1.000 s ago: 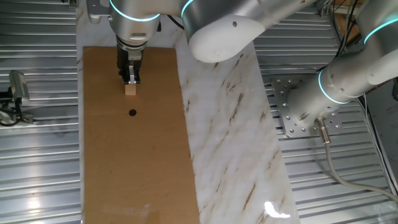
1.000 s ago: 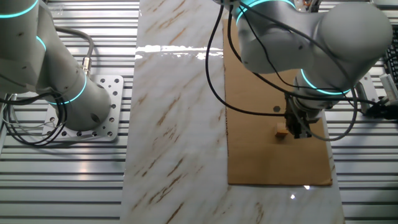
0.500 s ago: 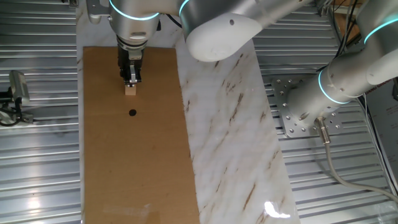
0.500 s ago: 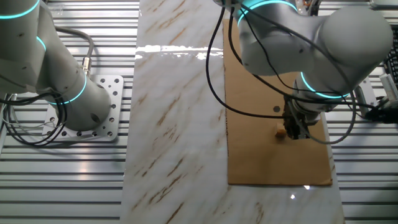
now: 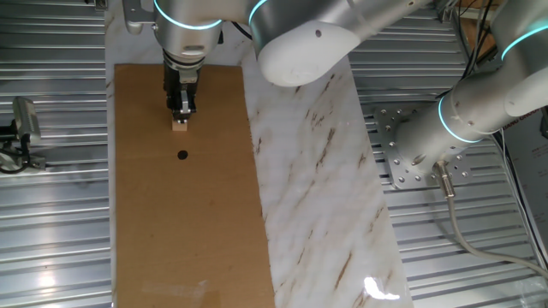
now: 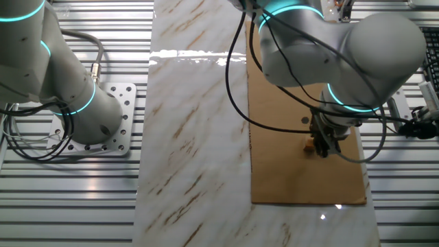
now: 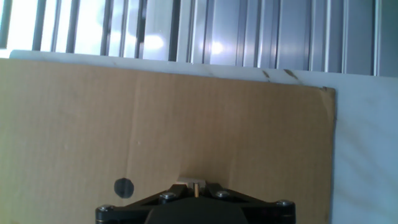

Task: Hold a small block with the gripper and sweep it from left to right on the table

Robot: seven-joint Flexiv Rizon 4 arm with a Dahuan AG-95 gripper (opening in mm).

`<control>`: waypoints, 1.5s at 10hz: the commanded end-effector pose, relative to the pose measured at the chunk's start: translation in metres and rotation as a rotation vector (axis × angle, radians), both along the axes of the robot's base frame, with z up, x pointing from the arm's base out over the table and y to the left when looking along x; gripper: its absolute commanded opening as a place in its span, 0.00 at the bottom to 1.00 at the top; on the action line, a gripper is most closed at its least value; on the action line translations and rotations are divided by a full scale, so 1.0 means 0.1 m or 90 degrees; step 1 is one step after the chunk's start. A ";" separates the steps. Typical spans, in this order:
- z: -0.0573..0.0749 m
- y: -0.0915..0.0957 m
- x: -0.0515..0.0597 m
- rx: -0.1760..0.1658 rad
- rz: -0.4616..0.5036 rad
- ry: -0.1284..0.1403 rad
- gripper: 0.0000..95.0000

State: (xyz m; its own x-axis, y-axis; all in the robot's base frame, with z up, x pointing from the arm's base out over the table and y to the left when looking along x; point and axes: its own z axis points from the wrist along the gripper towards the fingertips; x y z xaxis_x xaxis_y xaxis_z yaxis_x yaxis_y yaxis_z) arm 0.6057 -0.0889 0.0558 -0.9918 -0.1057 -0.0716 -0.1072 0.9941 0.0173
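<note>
The small block [image 5: 180, 125] sits on the brown panel of the table [image 5: 154, 239], right at the tip of the gripper [image 5: 181, 109]. From the one fixed view only its lower part pokes out below the black fingers, and the fingers look closed around its top, so I'd call that a grip on the block. From the other fixed view the small block [image 6: 310, 145] peeks out beside the gripper [image 6: 321, 145], touching it, with the brown panel underneath. In the hand view you just get a sliver of the small block [image 7: 189, 182] above the black gripper body, too little to judge the hold from there.

A small black round dot [image 5: 181, 155] lies on the brown panel just beside the block, apart from it. The white marble panel [image 5: 317, 188] with brown veins joins the brown one along one long edge. The ribbed grey metal surround [image 5: 51, 222] runs all around, and a second white arm [image 5: 479, 103] stands on a bolted plate off the marble side.
</note>
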 end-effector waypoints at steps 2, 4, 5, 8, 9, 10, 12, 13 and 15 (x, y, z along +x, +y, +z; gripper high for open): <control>-0.01 0.01 0.00 -0.004 0.011 -0.002 0.80; -0.05 0.01 0.00 -0.004 0.013 -0.002 0.80; -0.10 0.00 0.00 -0.004 0.013 -0.001 0.80; -0.20 0.00 -0.01 -0.003 0.013 -0.004 0.80; -0.20 0.00 -0.01 -0.003 0.010 -0.004 0.80; -0.20 0.00 -0.01 -0.002 0.009 -0.004 0.80; -0.20 0.00 -0.01 -0.002 0.005 -0.001 0.60; -0.21 0.00 -0.01 -0.002 0.003 0.003 0.60; -0.23 0.00 -0.01 -0.003 0.002 0.003 0.60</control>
